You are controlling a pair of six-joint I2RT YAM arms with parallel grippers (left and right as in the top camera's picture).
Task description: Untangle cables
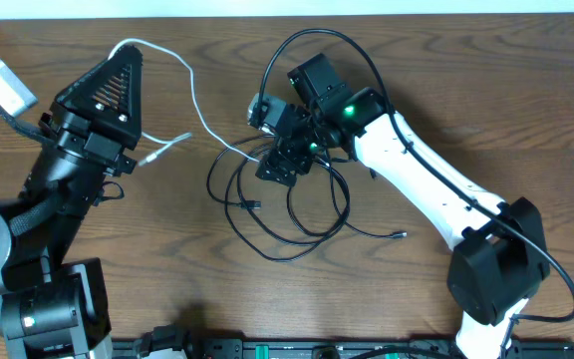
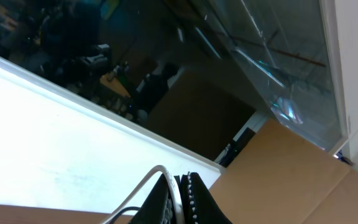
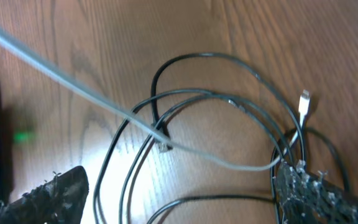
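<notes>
The white cable (image 1: 193, 92) arcs from my left gripper (image 1: 125, 52) across the table into the tangle of black cables (image 1: 292, 214). Its loose plug end (image 1: 172, 147) lies beside the left arm. In the left wrist view the left gripper (image 2: 180, 178) is shut on the white cable (image 2: 178, 198), lifted and facing away from the table. My right gripper (image 1: 281, 160) hovers low over the tangle's top and stands open. In the right wrist view its fingers (image 3: 53, 194) straddle black cable loops (image 3: 143, 155), with the white cable (image 3: 92, 93) crossing them and a small light plug (image 3: 303, 99) nearby.
My left arm's wrist camera is at the far left edge. A black plug end (image 1: 400, 235) trails out to the right of the tangle. The arm bases and a black rail (image 1: 297, 349) line the front edge. The wooden table (image 1: 486, 90) ends at the back.
</notes>
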